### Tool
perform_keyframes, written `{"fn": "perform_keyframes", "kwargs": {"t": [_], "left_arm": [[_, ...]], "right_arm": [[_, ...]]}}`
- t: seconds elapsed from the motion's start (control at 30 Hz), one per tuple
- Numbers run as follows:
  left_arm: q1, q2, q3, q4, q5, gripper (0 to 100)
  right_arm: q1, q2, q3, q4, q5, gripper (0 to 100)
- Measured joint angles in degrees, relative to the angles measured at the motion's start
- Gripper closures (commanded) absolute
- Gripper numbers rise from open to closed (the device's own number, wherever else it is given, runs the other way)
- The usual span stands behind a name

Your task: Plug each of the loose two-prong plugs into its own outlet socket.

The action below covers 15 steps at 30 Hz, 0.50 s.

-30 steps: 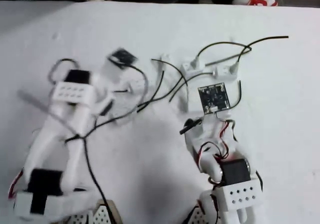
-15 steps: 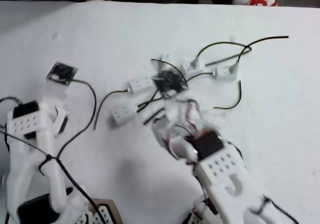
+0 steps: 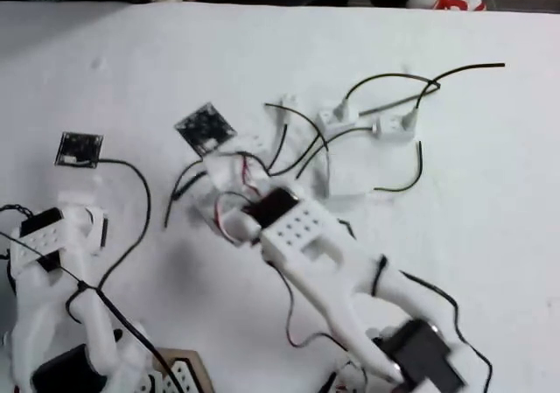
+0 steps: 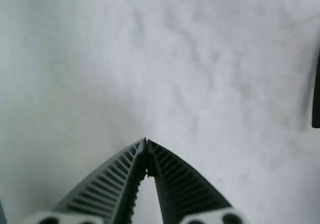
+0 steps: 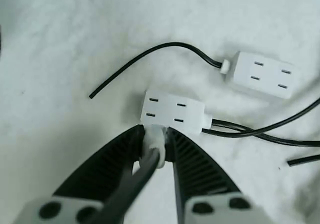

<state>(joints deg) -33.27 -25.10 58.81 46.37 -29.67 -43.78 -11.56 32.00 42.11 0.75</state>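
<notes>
Fingers of the right end effector [image 5: 154, 130] are pinched narrowly on a small white plug [image 5: 153, 146], which sits between the 2 tips with its dark cord running back between the fingers. Just ahead of the tips lies a white socket block [image 5: 172, 112] with 4 slots facing up; the plug touches its near edge, and the prongs cannot be seen. Farther ahead and off to one side, a second socket block [image 5: 262, 74] lies flat, also showing 4 slots, with a black cable [image 5: 150, 52] curving from its end. Well beyond the right arm, at least 3 more white connectors [image 3: 337, 115] lie among black cords. The left end effector [image 4: 146, 146] is closed with its tips meeting, gripping nothing, above the bare white worktop [image 4: 200, 59].
</notes>
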Motion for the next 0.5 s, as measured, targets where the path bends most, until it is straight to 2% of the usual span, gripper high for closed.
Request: {"fn": "perform_keyframes", "kwargs": {"t": [0.23, 0.5], "left_arm": [[-0.4, 0.0, 1.1, -0.7, 0.0, 98], [-0.4, 0.0, 1.8, -1.9, 0.0, 98]], "right_arm": [[-1.6, 11.3, -8.2, -0.8, 0.0, 98.1], [-1.7, 17.4, -13.2, -0.9, 0.0, 98.1]]}}
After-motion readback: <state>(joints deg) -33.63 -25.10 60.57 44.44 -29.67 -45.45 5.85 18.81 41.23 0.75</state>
